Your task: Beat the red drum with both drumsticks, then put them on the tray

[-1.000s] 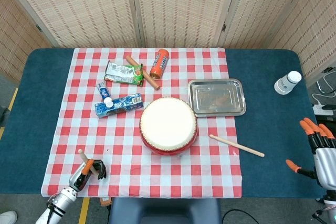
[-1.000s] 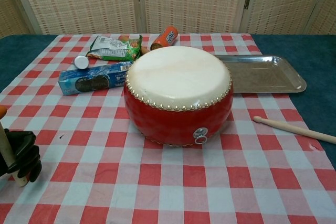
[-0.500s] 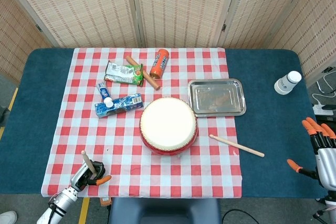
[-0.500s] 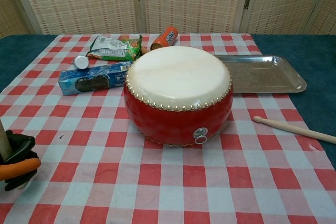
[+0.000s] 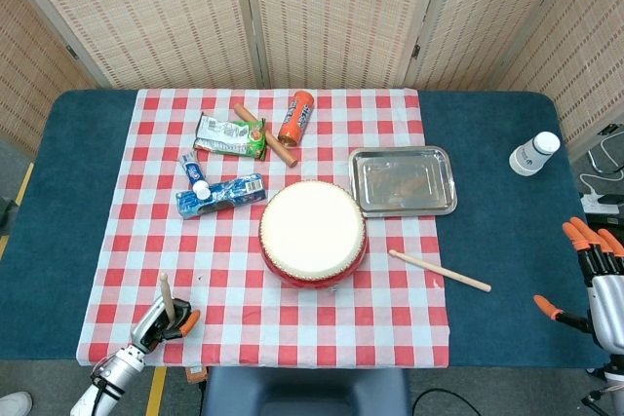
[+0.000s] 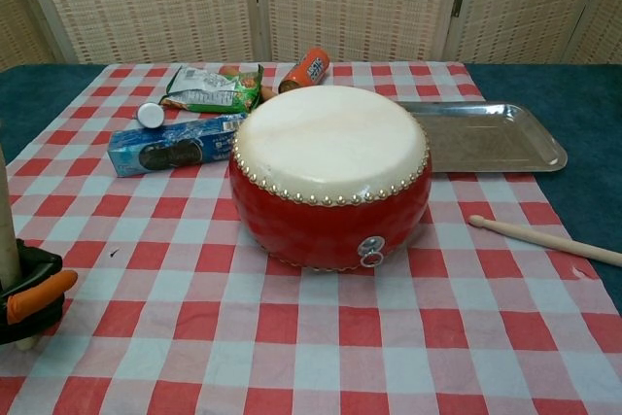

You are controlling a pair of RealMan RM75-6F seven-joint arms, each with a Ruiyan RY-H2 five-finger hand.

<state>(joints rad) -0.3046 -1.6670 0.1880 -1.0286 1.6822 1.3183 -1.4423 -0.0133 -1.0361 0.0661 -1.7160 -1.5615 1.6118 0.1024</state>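
The red drum (image 5: 312, 236) (image 6: 330, 177) with its cream skin stands at the middle of the checked cloth. My left hand (image 5: 164, 324) (image 6: 29, 291) is at the cloth's near left corner and grips one wooden drumstick (image 5: 166, 296) (image 6: 7, 225), which points upward. The second drumstick (image 5: 440, 271) (image 6: 544, 237) lies flat on the cloth right of the drum, untouched. Behind it sits the metal tray (image 5: 403, 181) (image 6: 486, 135), with nothing on it. My right hand (image 5: 589, 275) hovers over the blue table at the far right edge, fingers spread and holding nothing.
Behind the drum lie a blue cookie pack (image 5: 222, 194), a green snack bag (image 5: 229, 135), an orange can (image 5: 295, 117), a sausage (image 5: 261, 132) and a small white-capped bottle (image 5: 192, 171). A white bottle (image 5: 533, 153) stands on the blue table at the far right.
My left hand has shifted slightly and tipped the drumstick more upright, so the stick rises higher in the chest view. The right hand, drum and loose drumstick have stayed put.
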